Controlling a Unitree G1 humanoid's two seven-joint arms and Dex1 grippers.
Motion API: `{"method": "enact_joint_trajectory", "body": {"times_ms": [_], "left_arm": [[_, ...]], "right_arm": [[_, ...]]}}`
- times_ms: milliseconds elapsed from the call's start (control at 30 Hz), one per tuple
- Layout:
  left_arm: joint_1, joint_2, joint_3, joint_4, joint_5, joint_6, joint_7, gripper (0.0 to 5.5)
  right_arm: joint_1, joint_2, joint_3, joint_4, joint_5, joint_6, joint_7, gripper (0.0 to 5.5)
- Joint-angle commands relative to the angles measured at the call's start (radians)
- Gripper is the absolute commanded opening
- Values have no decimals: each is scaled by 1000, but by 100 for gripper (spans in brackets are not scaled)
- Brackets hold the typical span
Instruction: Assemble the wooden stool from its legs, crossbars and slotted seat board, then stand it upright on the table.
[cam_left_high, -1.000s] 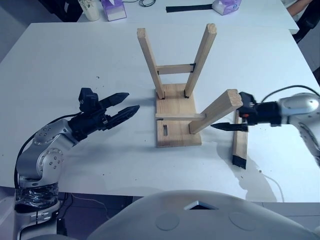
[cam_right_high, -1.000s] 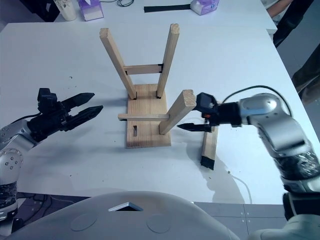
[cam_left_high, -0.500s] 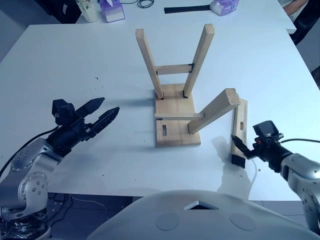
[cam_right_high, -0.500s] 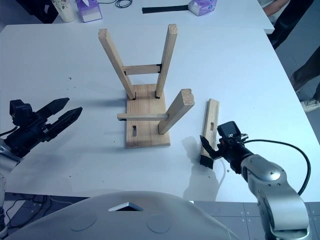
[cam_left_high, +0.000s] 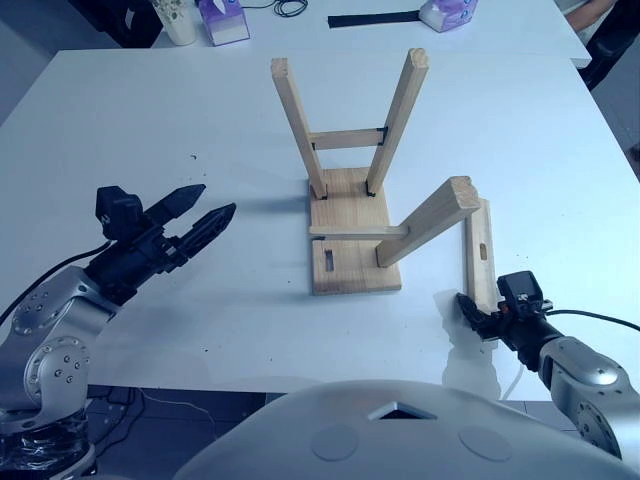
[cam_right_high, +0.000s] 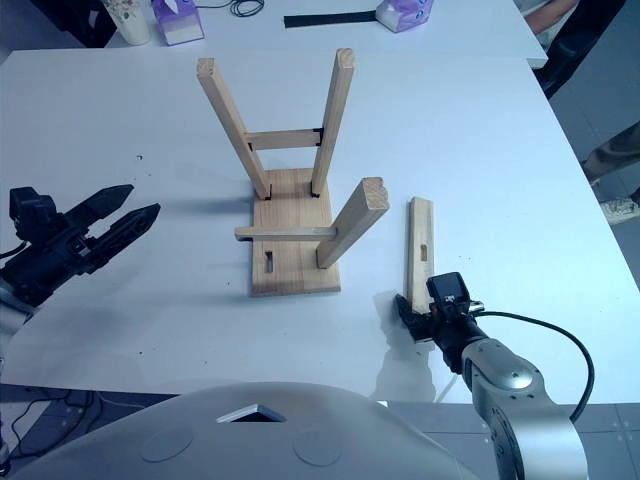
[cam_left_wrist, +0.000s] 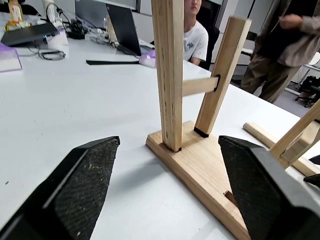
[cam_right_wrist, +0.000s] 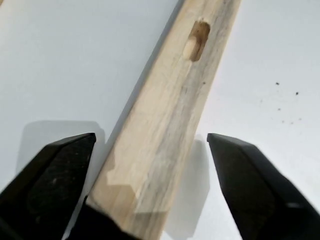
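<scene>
On the white bench (cam_left_high: 120, 100), straddling the near end of the loose leg (cam_left_high: 482, 250), beside the seat board (cam_left_high: 350, 275), with right pincer (cam_right_wrist: 150, 140) released; holding left pincer (cam_left_high: 215, 200) released. Seemingly fetching this last leg; needing clenching next.

Upturned part-built stool (cam_left_high: 355, 215), loose leg (cam_left_high: 481, 262) flat beside.

White desk (cam_left_high: 150, 130), broad and bright, and there in the middle lies the seat board (cam_left_high: 355, 272), flat down, slotted face up. Just to its right, not touching it, the loose leg (cam_left_high: 481, 270) lies flat too, running near to far, one slot showing in its upper face. A few dark specks (cam_left_high: 195, 156) dot the desk top. Beyond the far edge, a second white surface carries a cup (cam_left_high: 180, 18), a purple tissue box (cam_left_high: 227, 18), a cable coil (cam_left_high: 293, 6), a black strip (cam_left_high: 375, 18) and a second tissue box (cam_left_high: 445, 14).
</scene>
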Motion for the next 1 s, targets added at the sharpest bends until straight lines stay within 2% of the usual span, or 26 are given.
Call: {"method": "enact_joint_trajectory", "body": {"times_ms": [33,200,300,467,567,667,800,1000], "left_arm": [[-12,6,-2,4,3,7,15,367],[-30,0,0,16,7,2,44,367],[-88,-3,14,74,52,-10,124,367],[-190,25,-12,148,163,25,271,367],[-285,33,-24,136,161,81,336,367],[-399,36,-7,113,70,139,358,367],[-546,37,-45,27,-109,216,339,367],[-784,42,-133,-11,-437,305,312,367]], "right_arm": [[17,3,5,134,-39,-57,-10,347],[15,-2,4,199,-48,-140,-2,263],[4,-4,-1,219,-56,-187,5,216],[-96,-11,-36,256,-65,-276,9,210],[-267,-22,-95,316,-51,-334,9,210],[-460,-42,-166,375,4,-396,43,210],[-703,-55,-240,391,178,-436,145,210],[-1007,-118,-336,358,741,-240,273,210]]}}
